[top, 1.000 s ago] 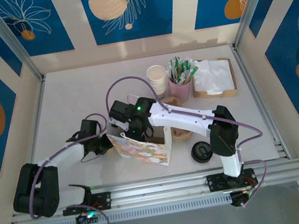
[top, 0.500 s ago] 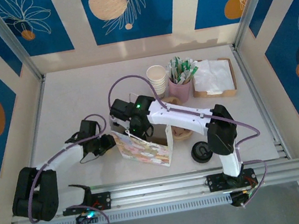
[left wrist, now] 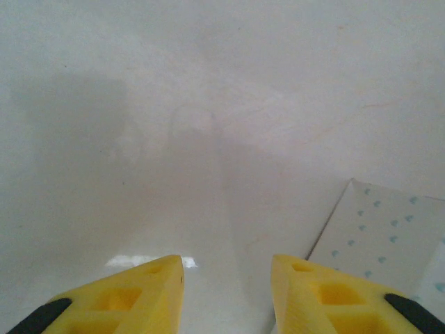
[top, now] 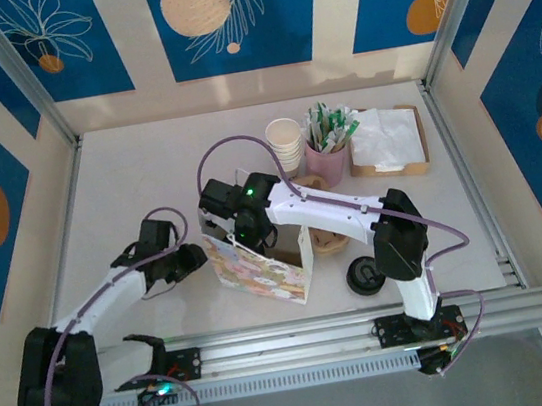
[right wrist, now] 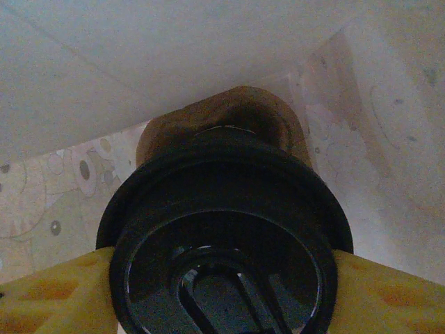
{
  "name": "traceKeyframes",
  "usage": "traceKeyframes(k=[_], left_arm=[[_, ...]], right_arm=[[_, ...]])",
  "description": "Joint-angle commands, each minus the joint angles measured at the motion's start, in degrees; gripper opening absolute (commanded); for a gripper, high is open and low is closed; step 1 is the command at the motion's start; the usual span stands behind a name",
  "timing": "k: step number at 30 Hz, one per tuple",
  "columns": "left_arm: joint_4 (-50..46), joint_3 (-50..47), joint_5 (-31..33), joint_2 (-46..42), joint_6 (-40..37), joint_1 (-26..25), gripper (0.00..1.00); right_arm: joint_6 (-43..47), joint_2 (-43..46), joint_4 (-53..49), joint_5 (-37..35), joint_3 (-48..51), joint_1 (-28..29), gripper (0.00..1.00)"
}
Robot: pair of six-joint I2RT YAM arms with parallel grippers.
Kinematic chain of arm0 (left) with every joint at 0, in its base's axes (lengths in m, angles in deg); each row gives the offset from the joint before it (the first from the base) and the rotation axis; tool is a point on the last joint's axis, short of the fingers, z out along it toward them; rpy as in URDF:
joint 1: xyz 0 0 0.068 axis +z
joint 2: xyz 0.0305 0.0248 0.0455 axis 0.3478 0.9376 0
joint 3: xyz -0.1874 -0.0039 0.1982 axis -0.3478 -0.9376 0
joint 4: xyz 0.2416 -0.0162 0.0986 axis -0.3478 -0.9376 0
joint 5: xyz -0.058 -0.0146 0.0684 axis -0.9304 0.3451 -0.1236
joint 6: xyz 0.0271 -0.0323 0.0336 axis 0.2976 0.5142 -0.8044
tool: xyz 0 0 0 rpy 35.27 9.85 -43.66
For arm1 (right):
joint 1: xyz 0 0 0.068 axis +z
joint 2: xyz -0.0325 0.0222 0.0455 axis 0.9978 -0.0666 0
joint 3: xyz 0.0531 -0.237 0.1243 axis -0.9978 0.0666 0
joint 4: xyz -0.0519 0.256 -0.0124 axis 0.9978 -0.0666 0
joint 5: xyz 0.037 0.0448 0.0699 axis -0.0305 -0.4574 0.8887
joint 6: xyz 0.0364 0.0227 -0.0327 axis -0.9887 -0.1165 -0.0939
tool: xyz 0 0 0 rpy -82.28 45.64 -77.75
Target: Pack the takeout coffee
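**Left tool (left wrist: 226,268) released beside the bag; right tool (right wrist: 222,275) grasping the coffee above the bag's mouth**

The left tool sits low on the worktop (top: 127,183), just left of the patterned paper bag (top: 265,269). Its yellow fingers (left wrist: 149,292) are spread apart with nothing between them. In the left wrist view a corner of the bag shows just beyond the right-hand finger, near it, though I cannot tell whether they touch.

The bag stands upright with its mouth open. Directly over that mouth is the right tool, its fingers pressed to either side of the takeout coffee (right wrist: 222,202) just under the round black lid. In the right wrist view the cup hangs upright between the bag's inner walls. The cup looks partly inside the bag and not yet set down.

To the right of the bag, well apart from it, a loose black lid (top: 365,276) lies on the worktop. It plays no part in this step.

The step in hand appears to be placing the coffee in the bag. The next move likely calls for a straight, level descent until the cup stands on the bag's bottom, and only then a release. The walls are thin paper, so brushing one could fold it inward or tip the bag, and the left tool is well placed to steady the bag's left edge.
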Motion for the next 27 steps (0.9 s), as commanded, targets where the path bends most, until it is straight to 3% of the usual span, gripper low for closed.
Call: traceKeyframes(k=[1, 10, 17, 22, 27], left_arm=[[-5.2, 1.0, 1.5, -4.3, -0.2, 0.2, 0.38], [-15.0, -1.7, -0.4, -17.6, 0.3, 0.3, 0.35], [-15.8, -6.7, -9.9, -27.7, 5.2, -1.0, 0.33], [-11.2, -10.2, -9.8, -30.0, 10.2, -6.4, 0.33], [-2.8, -11.3, -6.1, -25.0, 15.0, -15.5, 0.35]], right_arm=[[-2.3, -2.5, -4.7, 2.3, 2.1, 0.0, 0.51], [-3.7, -2.7, -5.1, 1.4, 2.5, 0.4, 0.51], [-5.8, -2.0, -4.4, -2.0, -0.3, 0.6, 0.51], [-7.9, -1.8, -4.8, -5.2, -3.2, 0.4, 0.51], [-10.5, -1.2, -4.4, -6.7, -4.8, 0.4, 0.51]])
